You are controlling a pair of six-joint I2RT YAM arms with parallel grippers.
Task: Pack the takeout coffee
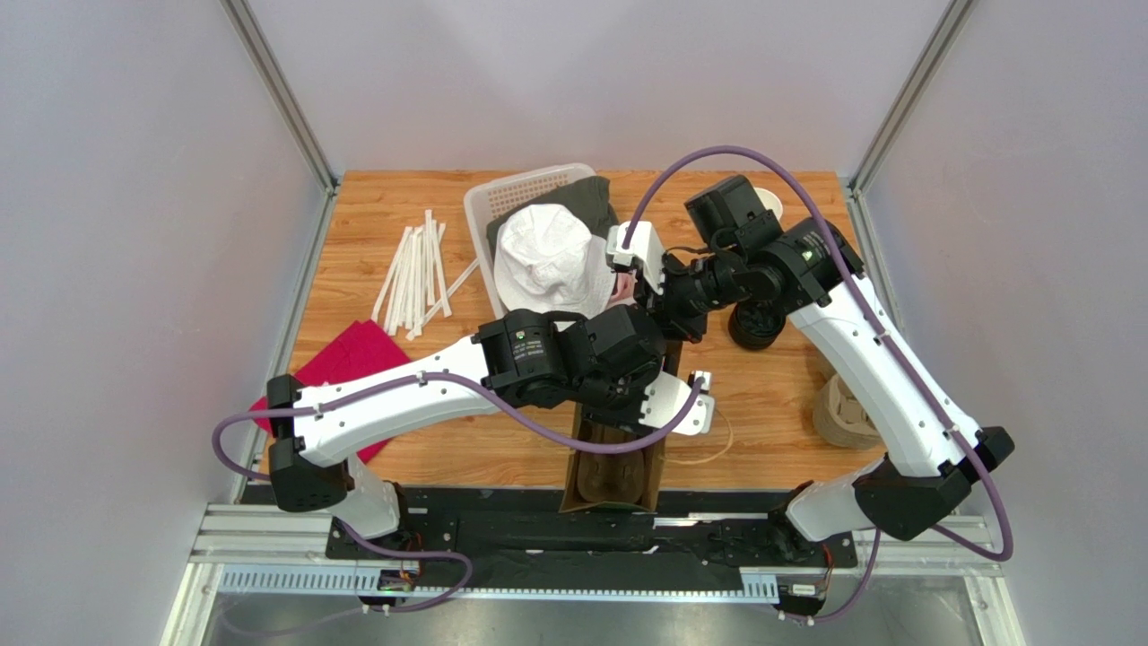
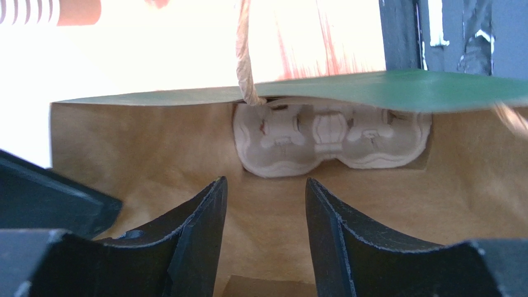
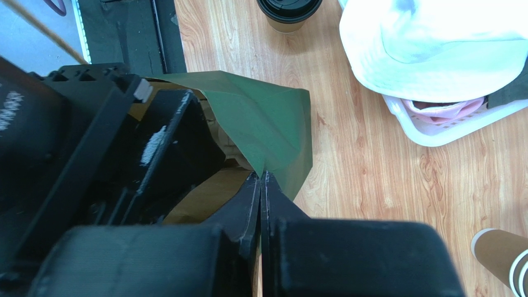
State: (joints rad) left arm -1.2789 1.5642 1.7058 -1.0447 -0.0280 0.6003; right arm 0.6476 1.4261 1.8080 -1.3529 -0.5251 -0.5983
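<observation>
Black-lidded takeout coffee [image 3: 289, 7] stands clear of right gripper [image 3: 261, 177] pinching bag [image 3: 266, 117]; left gripper [image 2: 265, 183] spread.

The takeout coffee [image 3: 289, 7] stands upright on the wooden table [image 1: 775, 404], round black lid pressed on (a strip of brown wall shows beneath), near the paper bag [image 3: 269, 120] but outside it.

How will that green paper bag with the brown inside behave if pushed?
Probably floppy: the green paper bag folds at its rim where the right gripper pinches it. Likely light, so a push may crumple or slide it.
</observation>
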